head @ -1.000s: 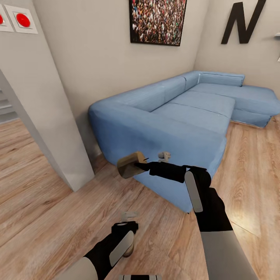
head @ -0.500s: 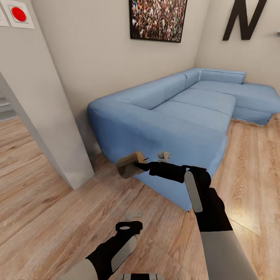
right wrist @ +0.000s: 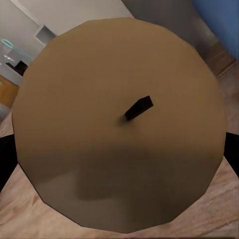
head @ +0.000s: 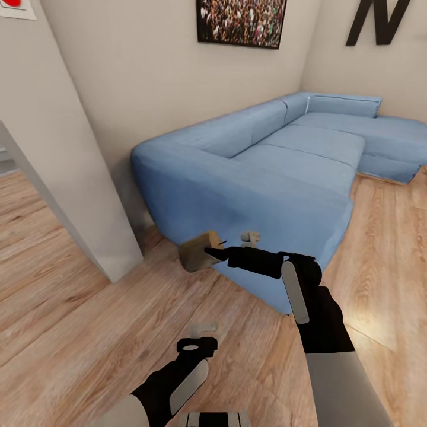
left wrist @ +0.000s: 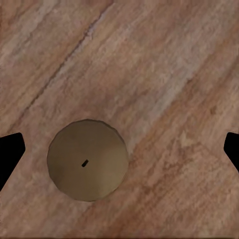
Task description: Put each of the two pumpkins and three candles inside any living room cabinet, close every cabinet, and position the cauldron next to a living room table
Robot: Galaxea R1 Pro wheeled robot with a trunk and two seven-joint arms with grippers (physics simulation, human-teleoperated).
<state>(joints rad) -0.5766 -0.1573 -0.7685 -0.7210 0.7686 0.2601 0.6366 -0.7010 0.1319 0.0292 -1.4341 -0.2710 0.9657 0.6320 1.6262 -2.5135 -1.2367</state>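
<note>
A tan candle is gripped sideways in the closed right hand, just before the blue sofa. The left hand is spread open above a second candle standing on the wooden floor.

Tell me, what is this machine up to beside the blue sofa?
The right gripper holds a stubby tan candle with a dark wick in the air, near the blue sofa. The left gripper hangs open over the wooden floor, directly above a second tan candle standing there, not gripping it.
</note>
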